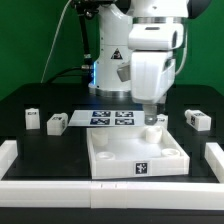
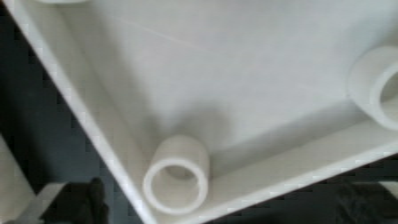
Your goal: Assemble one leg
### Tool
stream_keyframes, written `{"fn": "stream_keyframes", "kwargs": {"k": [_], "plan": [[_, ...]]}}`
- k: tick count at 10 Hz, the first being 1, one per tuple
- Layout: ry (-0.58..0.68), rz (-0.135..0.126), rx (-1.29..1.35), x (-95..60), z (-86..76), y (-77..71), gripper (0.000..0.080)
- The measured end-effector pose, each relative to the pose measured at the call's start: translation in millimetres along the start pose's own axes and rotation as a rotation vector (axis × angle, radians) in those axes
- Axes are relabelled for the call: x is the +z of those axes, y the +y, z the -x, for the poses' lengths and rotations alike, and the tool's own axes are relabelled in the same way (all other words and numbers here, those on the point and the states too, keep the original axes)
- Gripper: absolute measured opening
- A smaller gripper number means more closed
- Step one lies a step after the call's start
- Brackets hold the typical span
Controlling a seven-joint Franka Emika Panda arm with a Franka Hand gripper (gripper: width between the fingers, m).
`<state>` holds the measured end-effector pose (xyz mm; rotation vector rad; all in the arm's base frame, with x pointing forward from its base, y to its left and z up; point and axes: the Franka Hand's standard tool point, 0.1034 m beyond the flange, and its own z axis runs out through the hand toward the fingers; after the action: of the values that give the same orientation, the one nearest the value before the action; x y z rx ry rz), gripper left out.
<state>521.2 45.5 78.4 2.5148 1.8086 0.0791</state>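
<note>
My gripper hangs low over the far right corner of the large white square panel. In the wrist view the panel's floor fills the picture, with a round corner socket close below the jaws and a second socket at the edge. A dark finger shows off to one side and nothing sits between the jaws, so they look open and empty. Four legs lie on the table: two on the exterior view's left and two on its right.
The marker board lies behind the panel. White rails border the table at the exterior view's left, right and front. The robot's base and cables stand at the back.
</note>
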Motion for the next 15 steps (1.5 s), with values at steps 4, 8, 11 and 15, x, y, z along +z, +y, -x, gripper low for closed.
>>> {"fn": "stream_keyframes", "kwargs": {"k": [4,8,11,15], "plan": [[0.005,0.010,-0.055,1.7,0.4,0.7,0.0650],[-0.005,-0.011,-0.347,19.9,22.2,-31.4,0.0650],[-0.020,-0.017,-0.440,25.3,28.2,-41.0,0.0650],[-0.018,-0.027,-0.462,31.1,35.5,-46.9,0.0650]]}}
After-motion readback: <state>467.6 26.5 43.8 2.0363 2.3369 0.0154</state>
